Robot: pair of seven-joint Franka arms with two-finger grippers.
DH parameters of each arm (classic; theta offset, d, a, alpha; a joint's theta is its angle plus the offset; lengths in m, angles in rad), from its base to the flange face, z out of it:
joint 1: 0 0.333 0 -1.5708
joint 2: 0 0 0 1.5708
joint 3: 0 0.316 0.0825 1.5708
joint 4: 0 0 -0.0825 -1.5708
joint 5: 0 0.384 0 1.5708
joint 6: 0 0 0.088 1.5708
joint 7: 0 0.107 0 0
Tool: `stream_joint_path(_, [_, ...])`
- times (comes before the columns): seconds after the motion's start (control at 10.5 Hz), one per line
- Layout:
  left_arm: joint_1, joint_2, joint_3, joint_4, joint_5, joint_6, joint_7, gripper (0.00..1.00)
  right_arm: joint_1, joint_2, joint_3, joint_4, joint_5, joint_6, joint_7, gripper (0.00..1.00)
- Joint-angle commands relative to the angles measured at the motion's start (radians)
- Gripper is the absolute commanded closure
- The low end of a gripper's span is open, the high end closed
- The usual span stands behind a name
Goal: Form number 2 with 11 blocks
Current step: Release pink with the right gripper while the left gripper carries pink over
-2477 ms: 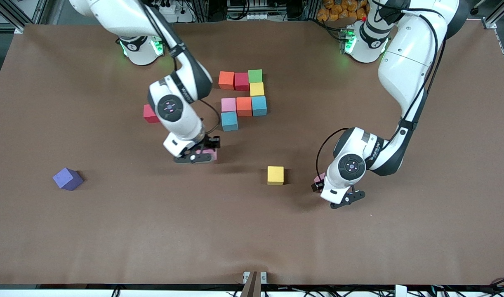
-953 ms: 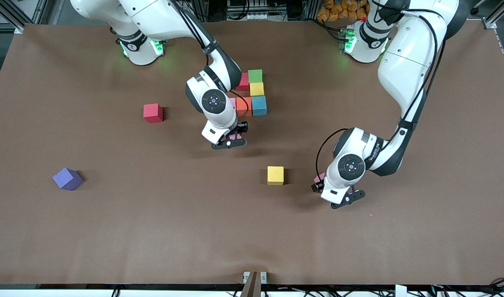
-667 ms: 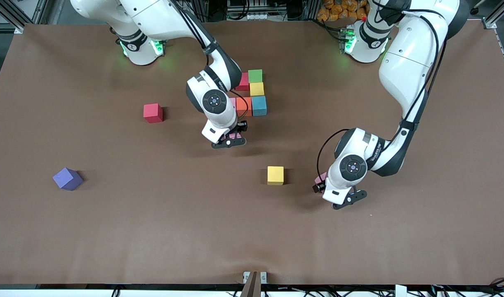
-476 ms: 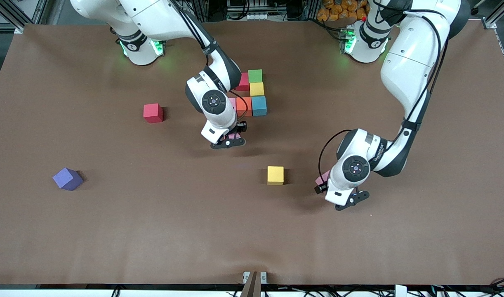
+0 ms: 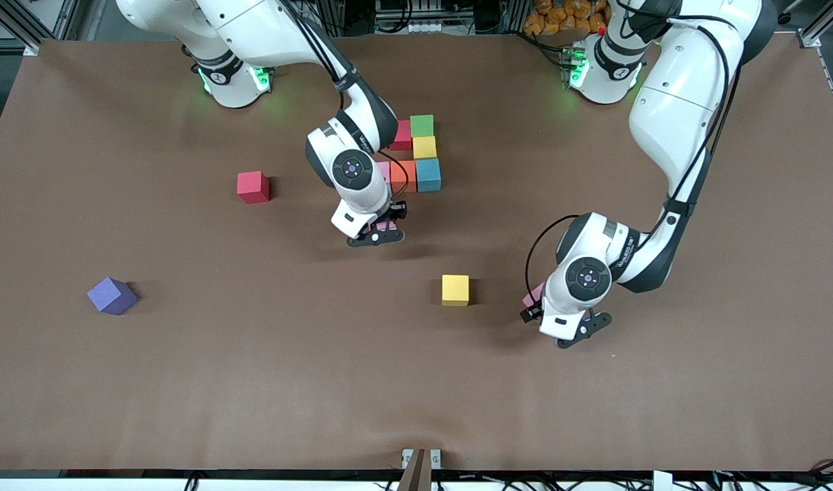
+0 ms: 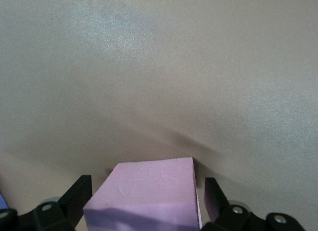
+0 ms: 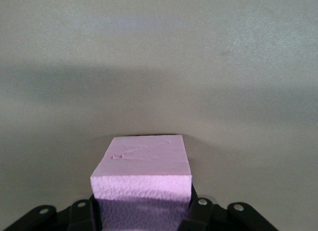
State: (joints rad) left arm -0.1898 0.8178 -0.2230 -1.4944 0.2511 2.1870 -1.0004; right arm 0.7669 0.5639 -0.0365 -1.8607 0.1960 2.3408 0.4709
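Brown table (image 5: 185, 382), partly built number 2 (image 5: 416, 160) near the arm bases. Right gripper (image 5: 377, 230) sits just in front of it, pinching a pink block (image 7: 144, 174). Left gripper (image 5: 570, 327) is low near the loose yellow block (image 5: 455, 290), fingers (image 6: 79, 196) spread with gaps either side of another pink block (image 6: 149, 196).

Right pincer (image 5: 382, 228) gripping pink block (image 5: 386, 224), loose yellow block (image 5: 455, 290), purple cube (image 5: 112, 295)
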Motion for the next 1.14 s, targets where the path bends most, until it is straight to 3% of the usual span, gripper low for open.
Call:
stream_joint_path(0.0, [0.000,-0.015,-0.003,-0.003,0.014,-0.033,-0.064,0.00,0.000,-0.001,-0.002,-0.015,0.019,0.000,0.011,0.75])
stream_joint_path(0.76, [0.000,-0.015,-0.009,-0.006,0.019,-0.033,-0.124,0.00,-0.001,-0.001,-0.002,-0.018,0.020,0.009,0.060,0.71])
stream_joint_path(0.86, [0.001,-0.015,-0.009,-0.006,0.019,-0.033,-0.118,0.43,-0.001,0.001,-0.002,-0.020,0.020,0.008,0.060,0.70])
stream_joint_path(0.95, [0.006,-0.015,-0.010,-0.006,0.017,-0.033,-0.112,0.99,-0.001,0.001,-0.002,-0.020,0.020,0.008,0.060,0.66])
stream_joint_path(1.05, [0.001,-0.015,-0.010,-0.006,0.017,-0.033,-0.113,1.00,-0.001,0.001,-0.002,-0.020,0.020,0.006,0.058,0.52])
